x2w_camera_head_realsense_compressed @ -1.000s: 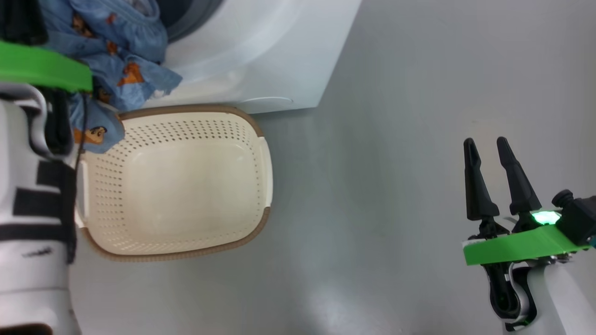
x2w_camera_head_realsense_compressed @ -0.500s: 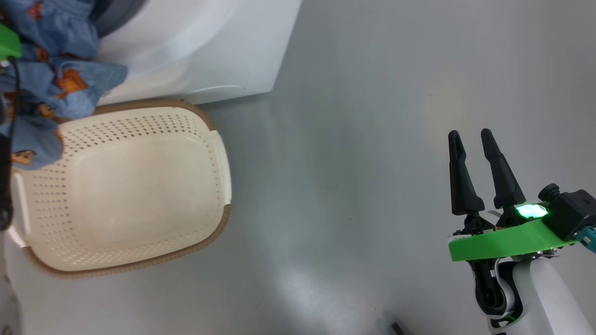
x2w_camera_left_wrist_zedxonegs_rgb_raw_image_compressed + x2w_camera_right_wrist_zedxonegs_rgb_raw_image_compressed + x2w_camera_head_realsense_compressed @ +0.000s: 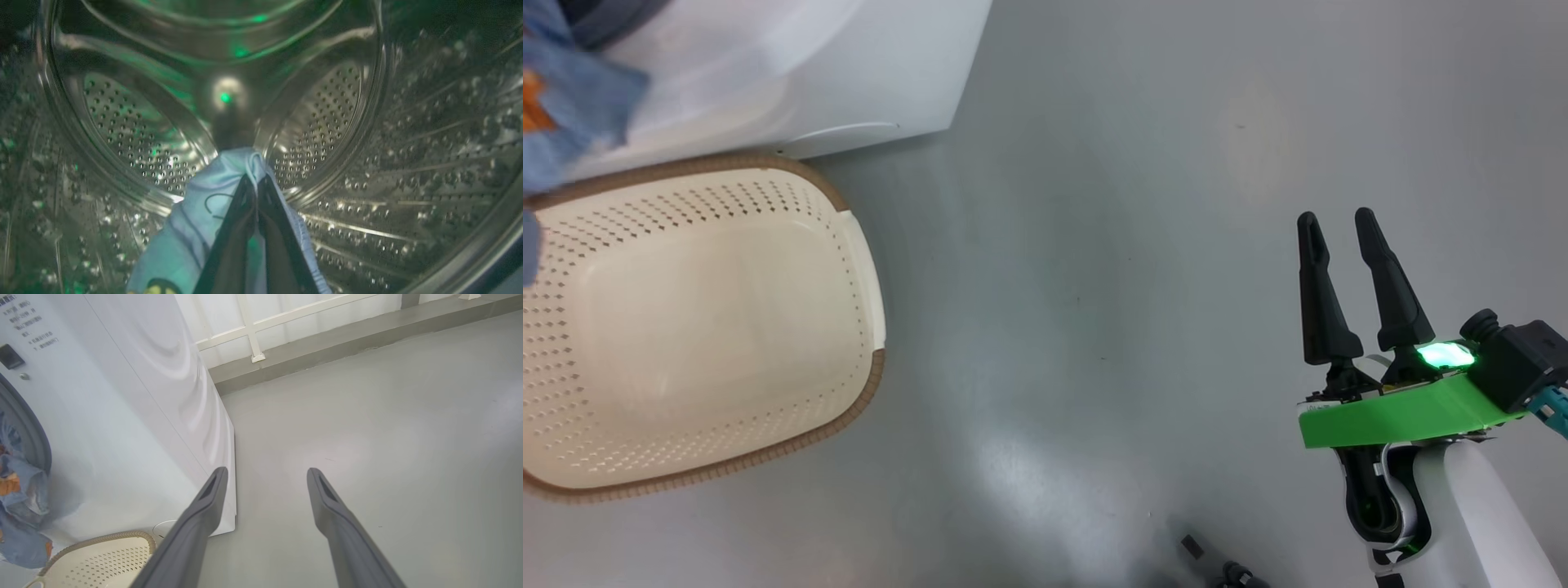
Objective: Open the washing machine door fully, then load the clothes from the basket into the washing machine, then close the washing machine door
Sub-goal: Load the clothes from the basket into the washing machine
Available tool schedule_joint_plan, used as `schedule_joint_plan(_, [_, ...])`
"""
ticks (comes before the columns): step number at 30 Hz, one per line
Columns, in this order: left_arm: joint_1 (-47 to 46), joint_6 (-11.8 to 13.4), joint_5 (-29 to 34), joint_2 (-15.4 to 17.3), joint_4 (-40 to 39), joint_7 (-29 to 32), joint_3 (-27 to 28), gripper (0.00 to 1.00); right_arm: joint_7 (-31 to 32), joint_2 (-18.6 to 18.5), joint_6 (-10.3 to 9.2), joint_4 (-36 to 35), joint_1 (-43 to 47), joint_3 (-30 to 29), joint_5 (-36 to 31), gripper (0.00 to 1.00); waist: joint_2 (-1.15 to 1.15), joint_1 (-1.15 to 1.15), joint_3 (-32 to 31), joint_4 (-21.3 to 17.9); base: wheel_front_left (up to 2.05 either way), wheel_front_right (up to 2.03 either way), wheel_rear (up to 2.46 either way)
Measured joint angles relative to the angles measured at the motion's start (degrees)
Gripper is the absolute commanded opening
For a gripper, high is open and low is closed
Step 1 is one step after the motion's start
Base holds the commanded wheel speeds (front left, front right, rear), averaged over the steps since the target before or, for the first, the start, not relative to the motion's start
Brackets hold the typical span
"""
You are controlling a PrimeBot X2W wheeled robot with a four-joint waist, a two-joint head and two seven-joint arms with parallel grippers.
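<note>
My left gripper (image 3: 254,181) is deep inside the washing machine's steel drum (image 3: 327,122), shut on a fold of the light-blue clothes (image 3: 192,228), which trail back under the fingers. More of the clothes (image 3: 20,506) hang out over the grey gasket down the white washing machine (image 3: 122,416) front, above the basket (image 3: 98,555). In the head view the cream basket (image 3: 870,384) stands empty on the floor against the washing machine (image 3: 792,73), with blue clothes (image 3: 572,98) at the upper left edge. My right gripper (image 3: 1336,217) hovers open over bare floor, far right of the basket. The washing machine door is out of view.
Grey floor (image 3: 1094,286) stretches to the right of the machine and basket. A white railing (image 3: 253,330) on a low kerb runs along the back. A small dark object (image 3: 1225,572) lies at the bottom edge of the head view.
The head camera has turned, so basket, machine and clothes have slid left in its picture and the left forearm has left it. My right gripper stays open.
</note>
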Motion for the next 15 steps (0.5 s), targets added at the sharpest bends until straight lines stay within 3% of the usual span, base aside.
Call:
schedule_joint_plan(7, [-0.3, 0.0, 3.2, 1.7, -14.5, 0.0, 4.1, 0.00, 0.0, 0.1, 0.00, -0.7, -0.9, 0.1, 0.9, 1.00, 0.00, 0.00, 1.8, -0.4, 0.00, 0.00, 0.00])
schedule_joint_plan(15, [3.3, 0.0, 2.3, 0.3, -7.3, 0.0, 1.4, 0.00, 0.0, 0.1, 0.00, -0.7, -1.6, 1.4, 1.5, 1.00, 0.00, 0.00, 2.2, -0.2, 0.00, 0.00, 0.00])
